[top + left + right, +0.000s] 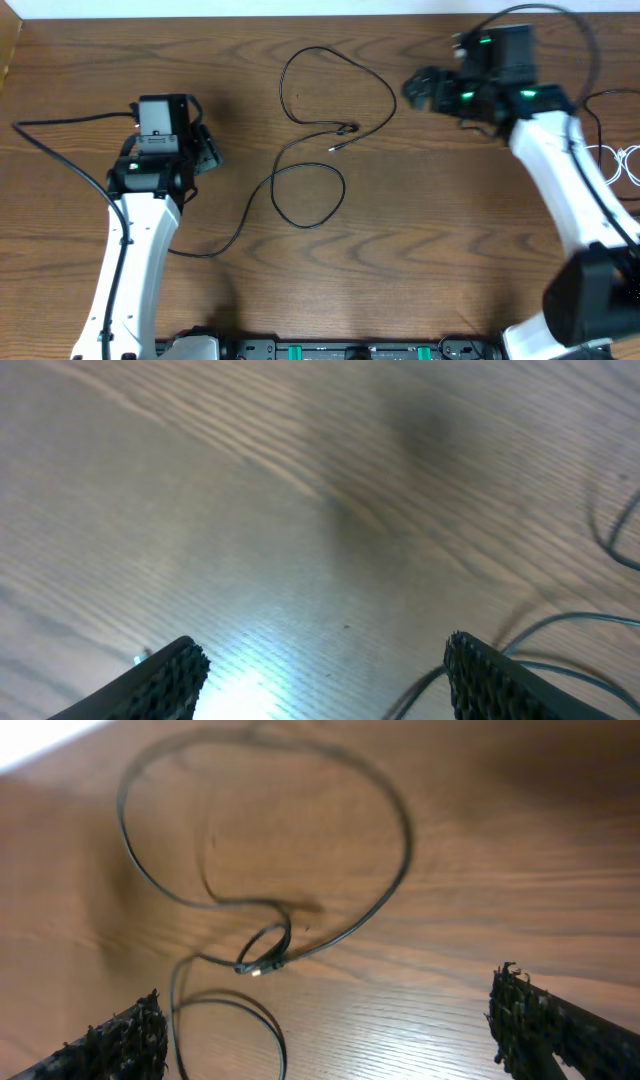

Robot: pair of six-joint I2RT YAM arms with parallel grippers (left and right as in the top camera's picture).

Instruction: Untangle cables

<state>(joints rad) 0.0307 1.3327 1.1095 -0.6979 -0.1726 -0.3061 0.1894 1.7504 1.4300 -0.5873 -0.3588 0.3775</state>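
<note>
Starting left: the black cable has its tail on the near-left wood. From there it climbs rightward into a round loop at mid-table, then a bigger loop on the far side. So its long axis runs on a diagonal, near-left to far-right. Its two plug ends sit close together between the loops, one tip aimed left.

Left arm reaches away from the near edge, and the left gripper turns right toward the cable, well apart from it. Its wrist view shows the left gripper with jaws spread and wood and a stretch of black cable between them.

Over to the right arm, angled in from the near-right. The right gripper faces left, jaws wide and holding nothing, near the far loop. A white cable bunches at the right edge.

The table is brown wood grain.
</note>
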